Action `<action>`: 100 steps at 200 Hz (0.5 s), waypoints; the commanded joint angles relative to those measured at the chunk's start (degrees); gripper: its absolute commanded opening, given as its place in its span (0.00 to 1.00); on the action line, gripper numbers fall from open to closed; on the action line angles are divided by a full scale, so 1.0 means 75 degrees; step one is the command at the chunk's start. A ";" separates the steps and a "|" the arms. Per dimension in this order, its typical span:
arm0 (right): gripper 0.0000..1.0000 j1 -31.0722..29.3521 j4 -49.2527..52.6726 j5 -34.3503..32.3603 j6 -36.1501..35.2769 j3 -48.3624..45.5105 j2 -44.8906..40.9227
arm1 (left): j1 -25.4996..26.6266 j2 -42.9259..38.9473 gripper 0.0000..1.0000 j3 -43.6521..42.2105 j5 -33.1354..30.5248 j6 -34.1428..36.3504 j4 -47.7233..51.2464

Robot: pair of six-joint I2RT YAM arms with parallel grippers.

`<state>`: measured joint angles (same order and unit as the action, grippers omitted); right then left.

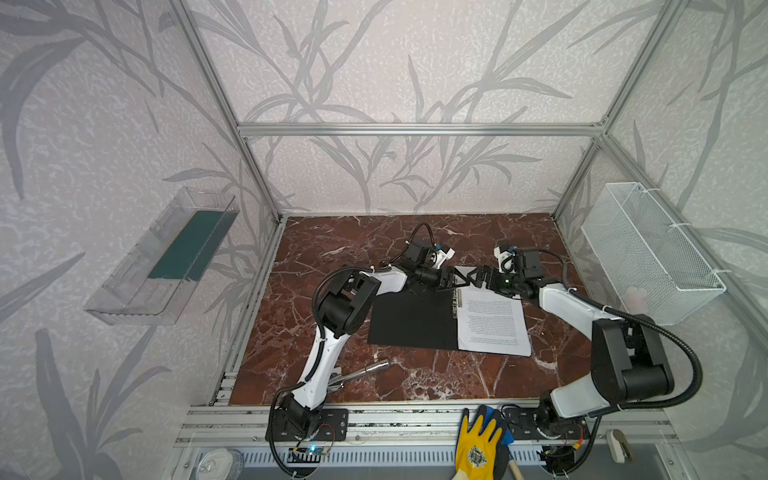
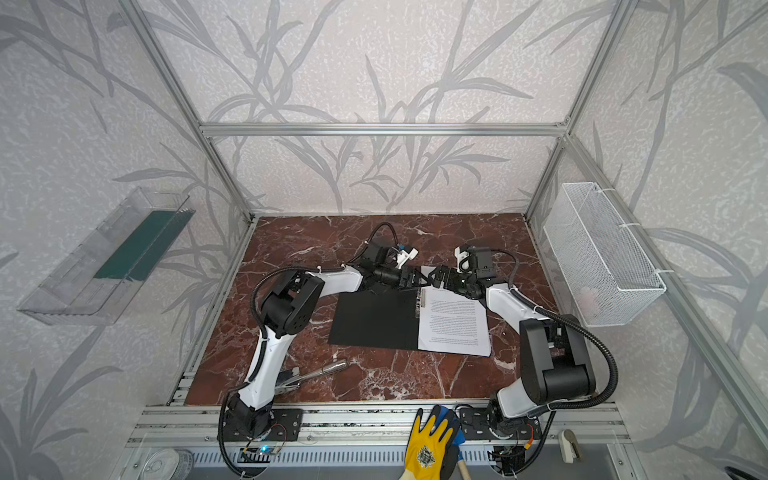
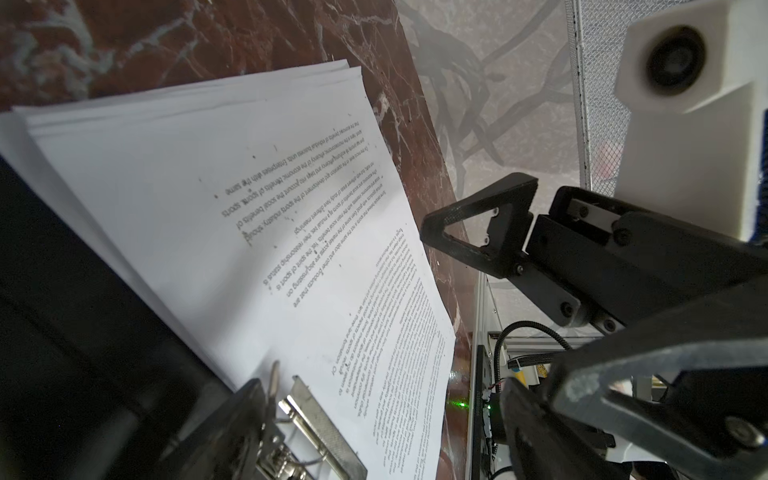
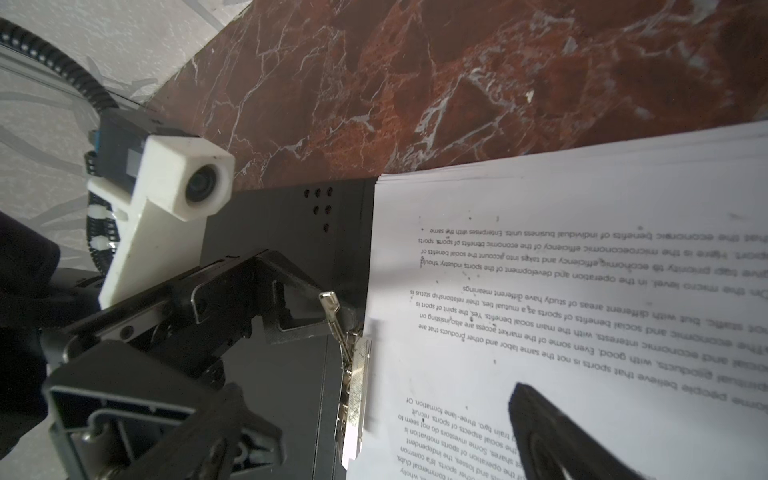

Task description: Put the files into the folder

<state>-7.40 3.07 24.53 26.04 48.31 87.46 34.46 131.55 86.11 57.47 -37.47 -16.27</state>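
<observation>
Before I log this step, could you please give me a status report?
Both grippers open: left gripper at the spine clip, right gripper over the files. Files stacked in the open folder, right half. Nothing blocking.

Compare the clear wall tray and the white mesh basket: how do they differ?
The clear tray is see-through plastic; the mesh basket is white wire mesh. The tray hangs at the left side, the basket at the right. The tray holds a dark green slab; the basket shows only a faint pale blur, too unclear to name. Both are mounted clear of the table.
</observation>
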 commanded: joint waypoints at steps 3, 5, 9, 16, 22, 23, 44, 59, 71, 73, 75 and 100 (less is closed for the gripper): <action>0.99 0.0124 -0.0230 -0.0065 0.0382 -0.0193 -0.0164 | 0.0065 -0.0643 0.88 -0.0266 0.0271 -0.0188 -0.0632; 0.99 0.0129 -0.0224 -0.0079 0.0395 -0.0192 -0.0174 | 0.0075 -0.0665 0.88 -0.0295 0.0271 -0.0193 -0.0649; 0.99 0.0142 -0.0204 -0.0103 0.0420 -0.0190 -0.0204 | 0.0088 -0.0707 0.88 -0.0366 0.0261 -0.0206 -0.0690; 0.99 0.0154 -0.0164 -0.0150 0.0471 -0.0184 -0.0254 | 0.0112 -0.0779 0.88 -0.0471 0.0249 -0.0218 -0.0766; 0.99 0.0172 -0.0136 -0.0165 0.0522 -0.0178 -0.0296 | 0.0130 -0.0852 0.88 -0.0556 0.0240 -0.0219 -0.0799; 0.99 0.0175 -0.0132 -0.0171 0.0529 -0.0181 -0.0307 | 0.0135 -0.0864 0.88 -0.0575 0.0238 -0.0219 -0.0803; 0.99 0.0189 0.0129 -0.0051 0.0542 -0.0034 -0.0354 | 0.0219 -0.1121 0.88 -0.0902 0.0192 -0.0206 -0.0938; 0.99 0.0190 0.0269 0.0065 0.0492 0.0066 -0.0398 | 0.0306 -0.1263 0.88 -0.1166 0.0098 -0.0242 -0.1060; 0.99 0.0200 0.0294 -0.0008 0.0557 0.0056 -0.0488 | 0.0392 -0.1329 0.88 -0.1364 0.0037 -0.0245 -0.1133; 0.99 0.0210 0.0294 -0.0027 0.0594 0.0052 -0.0507 | 0.0408 -0.1349 0.88 -0.1390 0.0019 -0.0243 -0.1149; 0.99 0.0221 0.0302 -0.0069 0.0632 0.0036 -0.0538 | 0.0421 -0.1360 0.88 -0.1432 0.0008 -0.0236 -0.1156; 0.99 0.0379 -0.0523 -0.0013 0.1323 -0.0481 -0.0890 | 0.0445 -0.1528 0.87 -0.1719 -0.0071 -0.0341 -0.1373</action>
<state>-5.85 3.55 23.83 31.18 46.98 84.58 37.43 122.67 74.83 57.30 -39.09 -23.46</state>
